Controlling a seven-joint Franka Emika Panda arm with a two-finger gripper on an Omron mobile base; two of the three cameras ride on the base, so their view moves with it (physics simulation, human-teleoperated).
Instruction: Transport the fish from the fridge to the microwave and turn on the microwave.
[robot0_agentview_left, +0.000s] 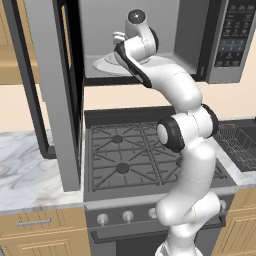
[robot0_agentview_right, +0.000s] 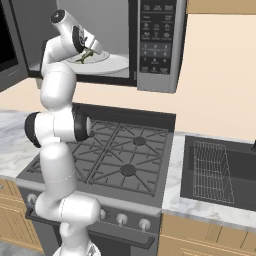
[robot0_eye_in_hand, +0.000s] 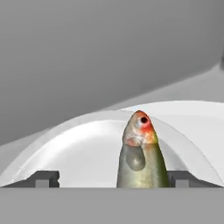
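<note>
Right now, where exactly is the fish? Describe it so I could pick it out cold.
Look above the stove to the open microwave. Inside sits its white round turntable plate, and over it, between the gripper's spread fingers, is the fish. It is slender and olive-grey with a reddish-orange head and a dark eye, the only coloured thing in there.

Glossy white rounded arm (robot0_agentview_left: 192, 165) with dark joint bands

The arm (robot0_agentview_left: 185, 150) reaches up from the lower right into the open microwave (robot0_agentview_left: 150, 37), above the white turntable plate (robot0_agentview_left: 107, 65). The microwave door (robot0_agentview_left: 55, 95) hangs open at left. A gas stove (robot0_agentview_left: 135, 155) sits below.
</note>
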